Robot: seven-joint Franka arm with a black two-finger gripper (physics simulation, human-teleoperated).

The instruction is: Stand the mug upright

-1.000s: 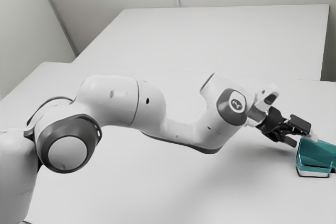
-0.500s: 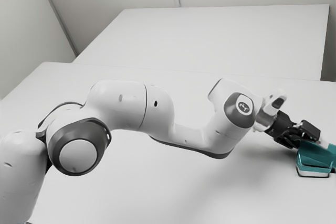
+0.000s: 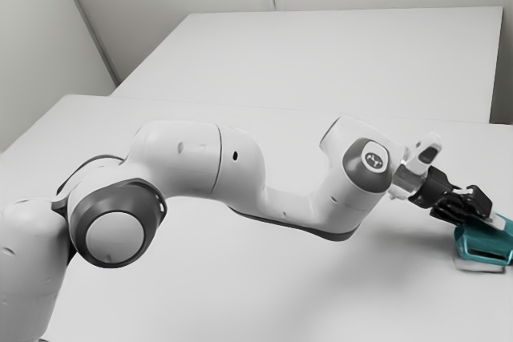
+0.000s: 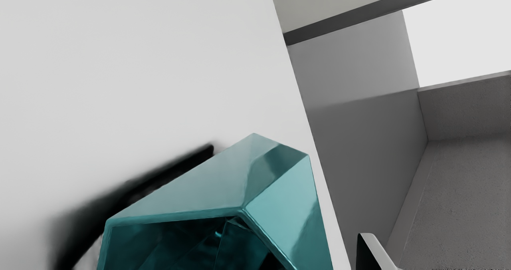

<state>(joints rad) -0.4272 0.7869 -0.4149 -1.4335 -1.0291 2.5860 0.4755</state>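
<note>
First, gripper [image 3: 482,222], black, two-fingered: at the mug [image 4: 199,182], angled down to it from the exterior view's left. Jaws: open, one finger [image 4: 369,252] outside the mug with a gap to its wall. Second finger: exact place at the mug hard to tell; a dark shape inside the mouth cannot be identified.

Item, one mug, teal, faceted, glossy: directly before the jaws, not upright, its open mouth facing the gripper. Rim [image 4: 171,217]: angular, with a sharp corner toward the outside finger. Contact between mug and gripper: not certain. In the exterior view the mug sits just under the pale fingertip and runs out of the picture at the right.

Beside the mug, one dark shadow [image 4: 80,222], on the side away from the outside finger. Just below the mug in the exterior view, one pale patch [image 3: 479,265], nature unclear.

Past the mug, one table edge [image 4: 300,96], straight, passing near its outer corner on the outside finger's side; true gap not readable. Beyond that edge, grey walls [image 4: 359,142].

On the mug's opposite side, white tabletop [image 4: 139,62], broad, with open room. Farthest from the mug: the white arm [image 3: 184,158], to the exterior view's left, and a second white surface [image 3: 345,54], behind.
</note>
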